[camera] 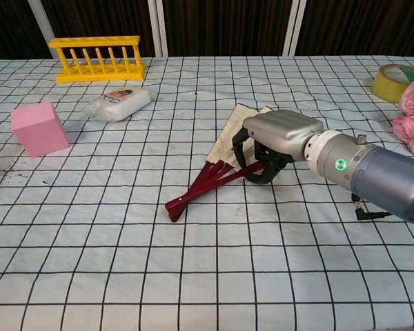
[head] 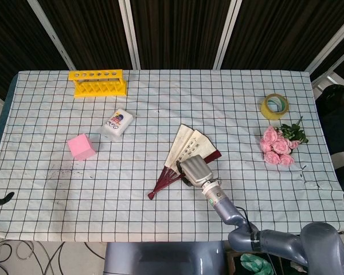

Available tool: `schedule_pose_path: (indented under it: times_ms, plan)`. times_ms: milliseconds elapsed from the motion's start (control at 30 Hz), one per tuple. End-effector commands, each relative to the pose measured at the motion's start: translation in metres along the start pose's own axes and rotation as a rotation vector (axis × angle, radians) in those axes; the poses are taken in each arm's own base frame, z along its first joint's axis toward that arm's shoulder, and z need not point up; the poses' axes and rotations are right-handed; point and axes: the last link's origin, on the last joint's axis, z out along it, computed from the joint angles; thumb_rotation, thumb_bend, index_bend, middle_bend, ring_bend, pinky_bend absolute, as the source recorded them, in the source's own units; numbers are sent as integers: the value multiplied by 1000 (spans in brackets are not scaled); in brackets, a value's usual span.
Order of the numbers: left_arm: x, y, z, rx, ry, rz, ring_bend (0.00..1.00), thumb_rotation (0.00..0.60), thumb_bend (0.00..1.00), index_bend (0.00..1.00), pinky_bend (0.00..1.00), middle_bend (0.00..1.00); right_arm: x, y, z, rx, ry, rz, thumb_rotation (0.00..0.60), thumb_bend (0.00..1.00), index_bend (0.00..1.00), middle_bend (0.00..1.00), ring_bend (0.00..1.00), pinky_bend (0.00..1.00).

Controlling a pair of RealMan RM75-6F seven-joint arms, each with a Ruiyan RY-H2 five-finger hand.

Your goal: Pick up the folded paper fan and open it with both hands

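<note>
The paper fan (head: 186, 150) lies partly spread on the checked tablecloth near the table's middle, cream leaf pointing away and dark red ribs (camera: 196, 193) running toward the front left. My right hand (head: 196, 170) sits over the fan's right side. In the chest view the right hand (camera: 276, 141) curls its fingers (camera: 257, 172) down around the red ribs on that side, gripping them. The fan's pivot end (camera: 172, 209) still rests on the cloth. My left hand shows only at the left edge of the head view.
A yellow rack (head: 98, 83), a white packet (head: 118, 124) and a pink cube (head: 81, 146) stand at the back left. A tape roll (head: 274, 106) and pink flowers (head: 278, 146) lie at the right. My left hand (head: 0, 200) pokes in at the left edge.
</note>
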Motion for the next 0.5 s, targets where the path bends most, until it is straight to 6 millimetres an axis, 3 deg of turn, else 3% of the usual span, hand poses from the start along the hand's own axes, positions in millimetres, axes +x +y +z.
schedule_pose_path:
  times_ms: [33,500]
  plan:
    - [0,0,0,1,0,-1,0,600,0,0,0,0,0,0,0,0,0,0,600,360,599,1000,1000,1000]
    - [0,0,0,0,-1,-5,0,600,0,0,0,0,1,-1,0,2,4,-3,600,359,609,1000,1000,1000]
